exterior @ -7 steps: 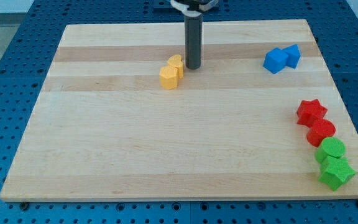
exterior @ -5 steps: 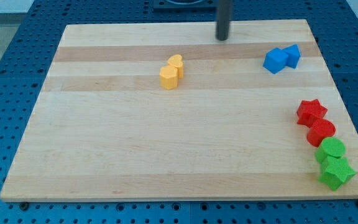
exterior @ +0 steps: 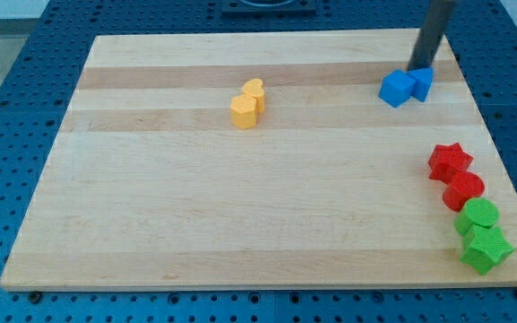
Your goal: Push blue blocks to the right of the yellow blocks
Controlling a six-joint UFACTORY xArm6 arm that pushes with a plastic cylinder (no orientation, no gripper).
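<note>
Two blue blocks sit at the board's upper right: a blue cube (exterior: 397, 88) and a smaller blue block (exterior: 422, 82) touching its right side. Two yellow blocks sit left of the board's middle, near the top: a yellow hexagonal block (exterior: 243, 112) and a yellow rounded block (exterior: 255, 91) just above and right of it, touching. My tip (exterior: 419, 68) stands right at the top edge of the smaller blue block, far to the right of the yellow blocks.
A red star block (exterior: 449, 161) and a red round block (exterior: 463, 190) lie near the right edge, with a green round block (exterior: 479, 216) and a green star block (exterior: 486, 248) below them. The wooden board (exterior: 196, 224) rests on a blue perforated table.
My tip has moved from beside the yellow blocks up and to the right, ending just above the blue blocks. The blue blocks have shifted slightly; no other block has moved.
</note>
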